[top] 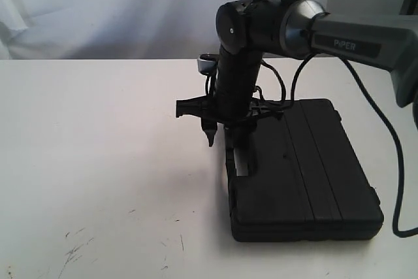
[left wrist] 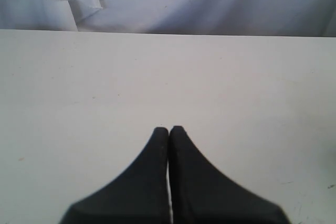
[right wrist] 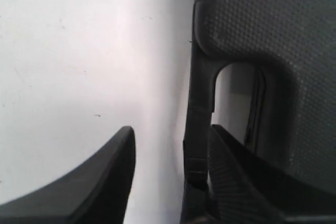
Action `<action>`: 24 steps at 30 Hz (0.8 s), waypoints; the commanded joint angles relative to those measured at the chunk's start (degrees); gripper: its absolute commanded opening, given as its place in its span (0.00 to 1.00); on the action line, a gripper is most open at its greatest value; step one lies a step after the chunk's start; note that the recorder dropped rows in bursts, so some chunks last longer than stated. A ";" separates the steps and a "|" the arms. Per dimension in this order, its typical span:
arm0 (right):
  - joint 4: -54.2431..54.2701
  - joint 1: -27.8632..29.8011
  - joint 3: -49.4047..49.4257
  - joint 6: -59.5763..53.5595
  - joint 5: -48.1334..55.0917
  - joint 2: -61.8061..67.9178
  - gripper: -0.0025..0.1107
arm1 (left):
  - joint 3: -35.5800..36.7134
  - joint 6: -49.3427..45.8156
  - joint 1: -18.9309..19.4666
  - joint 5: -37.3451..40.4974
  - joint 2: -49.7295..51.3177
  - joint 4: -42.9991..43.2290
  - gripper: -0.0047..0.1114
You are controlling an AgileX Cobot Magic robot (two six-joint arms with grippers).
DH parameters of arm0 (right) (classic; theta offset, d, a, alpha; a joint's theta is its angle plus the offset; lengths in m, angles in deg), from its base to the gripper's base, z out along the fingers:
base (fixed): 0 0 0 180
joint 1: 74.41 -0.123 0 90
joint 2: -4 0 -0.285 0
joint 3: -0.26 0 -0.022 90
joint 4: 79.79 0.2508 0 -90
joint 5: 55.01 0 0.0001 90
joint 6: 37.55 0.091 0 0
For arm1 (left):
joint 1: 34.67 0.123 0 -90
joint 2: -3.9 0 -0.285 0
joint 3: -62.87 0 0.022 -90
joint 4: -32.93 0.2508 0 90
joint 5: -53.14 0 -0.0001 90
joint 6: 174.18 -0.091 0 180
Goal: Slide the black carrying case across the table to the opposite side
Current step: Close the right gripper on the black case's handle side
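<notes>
The flat rectangular black moulded-plastic case (top: 307, 168) lies lid-up on the wide white surface (top: 98, 148), in the right half of the exterior view and near the front edge. Its handle slot (top: 243, 169) faces the middle. The right tool (right wrist: 172, 129) points down at the handle edge with its jaws moderately apart. One finger (right wrist: 105, 182) sits outside over bare surface, a clear gap from the handle bar; the other finger (right wrist: 236, 177) is still above the bar's inner edge, not yet down in the slot. Nothing is clamped. The left tool (left wrist: 168, 130) has its fingers pressed together, empty, over bare surface.
</notes>
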 commanded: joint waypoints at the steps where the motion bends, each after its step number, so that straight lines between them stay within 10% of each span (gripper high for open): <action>1: -0.74 -0.02 -0.34 0.58 -1.68 0.41 0.41 | 0.27 0.50 0.15 -0.83 -0.20 0.20 0.04; 24: -4.03 -0.02 -0.34 5.73 -1.46 4.86 0.36 | 0.27 0.50 0.15 -0.83 -0.20 0.20 0.04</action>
